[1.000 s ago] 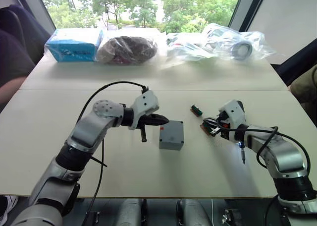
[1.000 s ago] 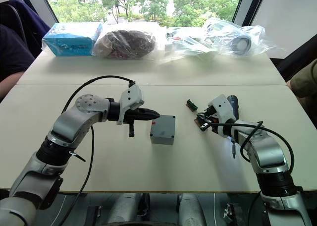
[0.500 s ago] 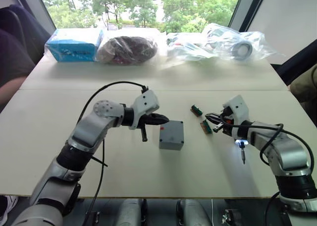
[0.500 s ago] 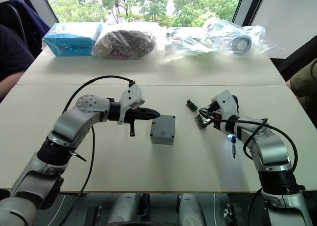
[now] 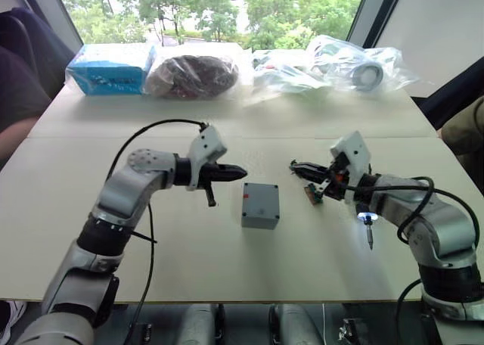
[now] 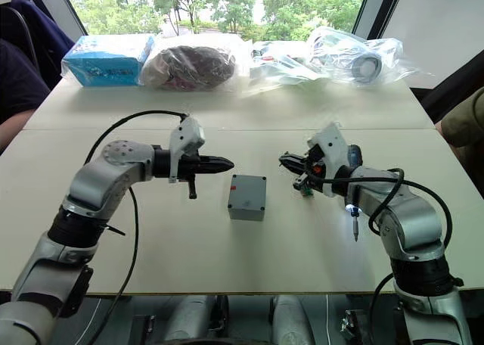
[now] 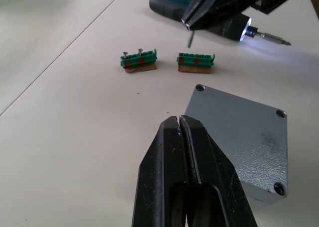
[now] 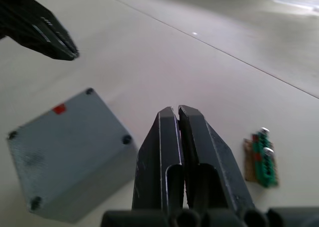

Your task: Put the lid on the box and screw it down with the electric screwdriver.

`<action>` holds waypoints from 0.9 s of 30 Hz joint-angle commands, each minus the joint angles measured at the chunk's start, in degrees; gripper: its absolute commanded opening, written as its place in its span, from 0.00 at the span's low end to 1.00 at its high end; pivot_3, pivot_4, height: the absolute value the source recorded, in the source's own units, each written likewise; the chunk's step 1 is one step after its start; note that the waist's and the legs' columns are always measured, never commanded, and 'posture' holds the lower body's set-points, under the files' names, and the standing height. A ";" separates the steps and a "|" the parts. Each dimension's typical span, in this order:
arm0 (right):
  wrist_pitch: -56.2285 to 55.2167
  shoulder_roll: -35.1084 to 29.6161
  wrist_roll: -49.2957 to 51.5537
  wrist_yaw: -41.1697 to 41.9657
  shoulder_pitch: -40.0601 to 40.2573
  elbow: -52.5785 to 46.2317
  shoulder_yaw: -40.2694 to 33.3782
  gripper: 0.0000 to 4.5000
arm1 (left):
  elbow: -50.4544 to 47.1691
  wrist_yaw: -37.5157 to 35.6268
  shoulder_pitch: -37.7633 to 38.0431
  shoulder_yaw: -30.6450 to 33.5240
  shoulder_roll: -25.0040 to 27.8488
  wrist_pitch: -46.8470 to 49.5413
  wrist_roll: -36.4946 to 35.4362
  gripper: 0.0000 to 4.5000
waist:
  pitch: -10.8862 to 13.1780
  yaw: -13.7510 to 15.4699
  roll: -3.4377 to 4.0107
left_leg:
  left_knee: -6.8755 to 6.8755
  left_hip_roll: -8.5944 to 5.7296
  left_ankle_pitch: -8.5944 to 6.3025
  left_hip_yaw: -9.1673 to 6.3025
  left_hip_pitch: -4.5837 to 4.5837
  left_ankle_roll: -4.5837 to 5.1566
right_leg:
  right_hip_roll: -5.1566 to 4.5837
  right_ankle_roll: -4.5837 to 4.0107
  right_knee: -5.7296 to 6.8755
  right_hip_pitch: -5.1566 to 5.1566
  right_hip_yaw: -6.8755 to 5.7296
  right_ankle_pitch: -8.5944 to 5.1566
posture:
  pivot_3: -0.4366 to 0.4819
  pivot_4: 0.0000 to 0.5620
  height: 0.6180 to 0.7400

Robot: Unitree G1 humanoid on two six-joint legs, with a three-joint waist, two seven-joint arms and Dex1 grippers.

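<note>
The small square grey plastic box (image 5: 260, 205), closed by its flat grey lid (image 7: 238, 132) with a screw hole at each corner and a red mark on one side, sits on the pale table (image 5: 227, 262) near the centre of the left eye view. The left gripper (image 5: 240, 172) hangs just to the upper left of the box, its two black fingers pressed together and holding nothing, apart from the box. The right gripper (image 5: 296, 166) hangs to the upper right of the box, above the table, its fingers pressed together on a small thin screw. The long dark blue-and-black electric screwdriver (image 5: 366, 225) lies on the table at the right of the frame, beneath the right forearm, its tip light glowing white and its thin metal bit pointing towards the lower edge of the frame. Two small green connectors (image 7: 139, 61) lie side by side on the table between the box and the screwdriver. Along the far edge of the table, at the top of the frame, lie a blue packet (image 5: 112, 66), a dark bundle in clear plastic (image 5: 193, 75) and several clear plastic bags (image 5: 333, 63).
</note>
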 commanded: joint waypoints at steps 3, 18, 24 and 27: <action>-0.48 0.32 0.07 -0.42 -1.22 -1.40 1.88 0.02 | -1.80 -1.35 0.54 0.67 2.14 0.25 -0.97 0.00 | 0.00 0.10 0.00 | 0.00 -0.03 -0.01 0.00 0.00 0.02 | -0.02 0.00 0.00 0.02 -0.01 0.00 | 0.48 0.27 1.00; 0.28 -0.44 0.63 0.06 -0.19 -1.63 2.84 0.02 | -2.53 -0.57 1.70 -0.18 1.78 0.06 -0.12 0.00 | 0.00 -0.01 0.00 | 0.00 -0.01 -0.02 0.00 0.00 0.03 | 0.00 0.00 0.00 0.00 0.00 0.00 | 0.48 0.27 1.00; 0.18 -0.78 0.40 -0.08 0.33 -1.57 2.67 0.02 | -2.42 -0.36 1.68 -0.29 1.56 -0.20 -0.03 0.00 | 0.00 -0.04 0.00 | 0.00 -0.01 -0.02 0.00 0.00 0.04 | 0.00 0.00 0.00 0.00 0.00 0.00 | 0.48 0.27 1.00; -0.13 -0.76 0.07 -0.09 0.54 -1.40 3.02 0.02 | -2.40 -0.18 1.71 -0.35 1.43 -0.34 0.01 0.00 | 0.00 -0.02 0.00 | 0.00 -0.01 -0.02 0.00 0.00 0.04 | 0.00 0.00 0.00 0.00 0.00 0.00 | 0.48 0.27 1.00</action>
